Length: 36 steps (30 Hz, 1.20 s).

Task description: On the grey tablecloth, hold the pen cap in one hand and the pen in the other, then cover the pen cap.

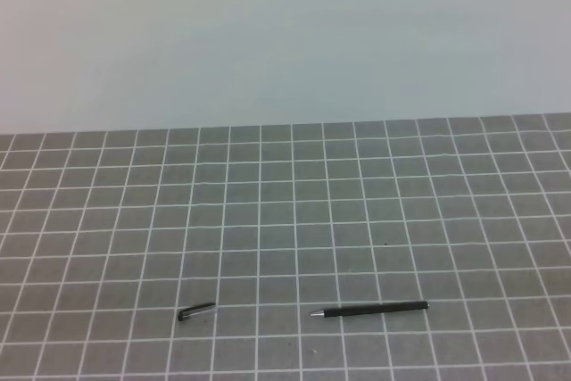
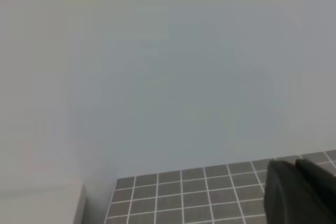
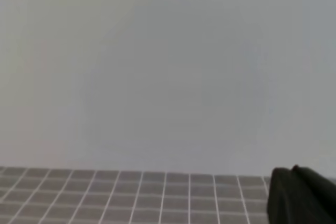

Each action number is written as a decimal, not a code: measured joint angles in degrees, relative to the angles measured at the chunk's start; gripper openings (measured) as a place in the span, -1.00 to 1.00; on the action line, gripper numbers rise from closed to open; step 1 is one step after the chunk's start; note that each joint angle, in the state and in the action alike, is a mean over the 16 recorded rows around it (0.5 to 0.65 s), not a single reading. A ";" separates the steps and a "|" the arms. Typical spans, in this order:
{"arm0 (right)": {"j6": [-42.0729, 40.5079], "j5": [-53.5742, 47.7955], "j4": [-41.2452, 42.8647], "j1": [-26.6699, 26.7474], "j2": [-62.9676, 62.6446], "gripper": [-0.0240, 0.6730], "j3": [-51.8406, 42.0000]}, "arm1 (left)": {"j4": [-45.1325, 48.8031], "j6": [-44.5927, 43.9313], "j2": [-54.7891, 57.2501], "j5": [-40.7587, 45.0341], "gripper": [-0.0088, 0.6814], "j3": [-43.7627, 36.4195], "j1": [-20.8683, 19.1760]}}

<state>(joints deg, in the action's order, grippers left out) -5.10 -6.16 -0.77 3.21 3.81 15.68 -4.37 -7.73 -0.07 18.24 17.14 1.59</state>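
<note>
The grey tablecloth (image 1: 294, 211) with its white grid covers the table. The pen cap (image 1: 196, 312) lies near the front edge, left of centre. The pen (image 1: 375, 309) lies to its right, silvery tip pointing left toward the cap, about three squares away. Neither gripper shows in the exterior high view. In the left wrist view only a dark part of my left gripper (image 2: 299, 195) shows at the bottom right, over the cloth (image 2: 184, 192). In the right wrist view a dark part of my right gripper (image 3: 302, 198) shows at the bottom right. Pen and cap are out of both wrist views.
A plain pale wall (image 1: 285, 33) rises behind the cloth's far edge. In the left wrist view the cloth's corner and a pale table edge (image 2: 42, 205) show at the lower left.
</note>
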 joint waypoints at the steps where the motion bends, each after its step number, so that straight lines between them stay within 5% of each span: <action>1: -0.82 -2.60 0.04 0.00 0.97 -0.92 1.77 | -0.24 -0.01 0.00 0.00 -0.98 -0.09 0.00; 14: -21.91 -33.15 -10.99 -0.01 27.33 -0.92 24.13 | -2.48 -0.55 1.42 0.08 -0.98 -0.33 0.52; 23: -40.27 -46.91 -23.76 0.92 53.14 -0.92 36.86 | -2.90 -0.81 2.54 0.23 -0.98 -0.33 5.70; 36: -49.46 -55.67 -24.95 12.43 84.75 -0.92 55.32 | -2.34 -1.43 5.89 0.32 -0.98 -0.33 11.85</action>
<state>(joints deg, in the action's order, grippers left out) -54.56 -61.83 -25.72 15.63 88.56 71.00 -6.72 -9.16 5.82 18.56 16.81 13.43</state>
